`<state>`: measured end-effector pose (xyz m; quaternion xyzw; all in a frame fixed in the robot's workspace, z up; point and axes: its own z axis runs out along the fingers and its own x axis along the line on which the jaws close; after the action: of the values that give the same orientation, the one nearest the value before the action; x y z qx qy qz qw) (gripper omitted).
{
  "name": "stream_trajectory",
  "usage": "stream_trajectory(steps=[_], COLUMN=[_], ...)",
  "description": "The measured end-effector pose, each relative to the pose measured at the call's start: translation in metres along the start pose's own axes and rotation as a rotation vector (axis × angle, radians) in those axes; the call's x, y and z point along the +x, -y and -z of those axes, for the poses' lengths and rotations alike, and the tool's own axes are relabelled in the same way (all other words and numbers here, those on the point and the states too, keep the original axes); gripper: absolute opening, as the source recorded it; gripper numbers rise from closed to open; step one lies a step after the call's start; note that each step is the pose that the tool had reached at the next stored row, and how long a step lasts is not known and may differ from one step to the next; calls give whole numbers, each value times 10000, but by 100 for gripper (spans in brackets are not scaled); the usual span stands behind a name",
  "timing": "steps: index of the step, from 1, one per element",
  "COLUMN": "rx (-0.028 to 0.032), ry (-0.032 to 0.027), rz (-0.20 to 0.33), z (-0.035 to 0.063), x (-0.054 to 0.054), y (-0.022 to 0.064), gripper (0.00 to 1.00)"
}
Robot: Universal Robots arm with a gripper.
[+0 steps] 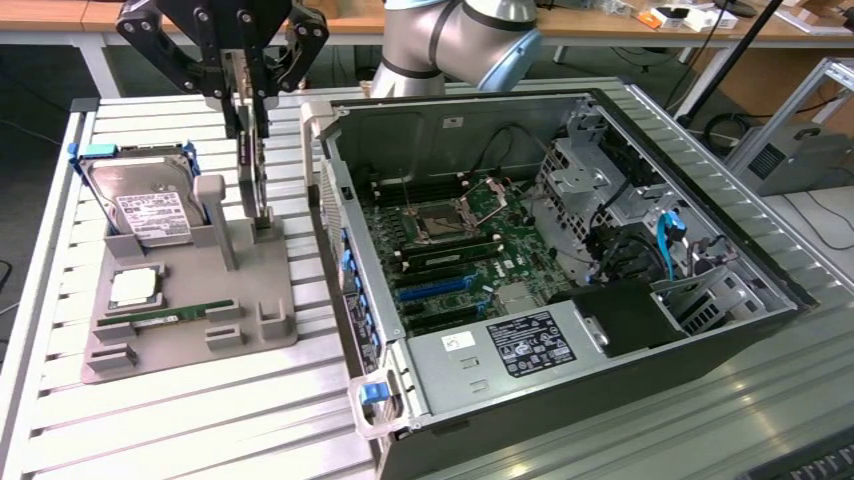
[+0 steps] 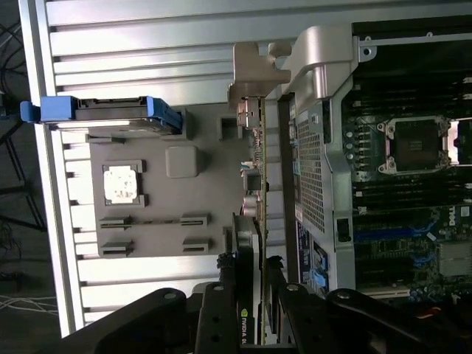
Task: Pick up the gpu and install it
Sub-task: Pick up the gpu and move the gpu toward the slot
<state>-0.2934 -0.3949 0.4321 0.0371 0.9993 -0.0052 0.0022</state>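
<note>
The tool [image 1: 251, 98], closed narrowly on the upright graphics card [image 1: 252, 170], should lift it straight, clear of the computer case [image 1: 454, 100].

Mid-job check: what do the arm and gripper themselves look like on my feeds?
The arm is silver-grey metal with rounded joints and a light blue joint cap. The gripper is matte black, and its two fingers are built from angular linkage bars with round pivot bolts.

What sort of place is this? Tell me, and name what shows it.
Probably a robotics lab's PC-assembly bench: a robot arm whose claw grips a gpu, an open computer case on a slatted metal table, and a parts tray.
</note>
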Motion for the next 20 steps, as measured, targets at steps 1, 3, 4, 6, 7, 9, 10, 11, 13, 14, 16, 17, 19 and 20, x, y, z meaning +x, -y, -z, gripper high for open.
stream_trajectory(steps=[1,3,4,6,7,9,10,11,13,14,16,17,19,20], rx=[0,0,0,0,0,0,0,1,1,0,0,0,0,0], ry=[0,0,-1,0,-1,0,0,-1,-1,0,-1,0,0,-1], rz=[0,0,-1,0,-1,0,0,0,0,0,0,0,0,0], z=[0,0,0,0,0,0,0,0,0,0,0,0,0,0], x=[-2,-8,-11,-16,-18,-24,-28,-34,-42,-47,-55,-59,-65,-68], y=[1,5,6,10,11,12,13,13,13,13,13,13,14,14], gripper=[27,27,27,27,27,27,27,27,27,27,27,27,27,27])
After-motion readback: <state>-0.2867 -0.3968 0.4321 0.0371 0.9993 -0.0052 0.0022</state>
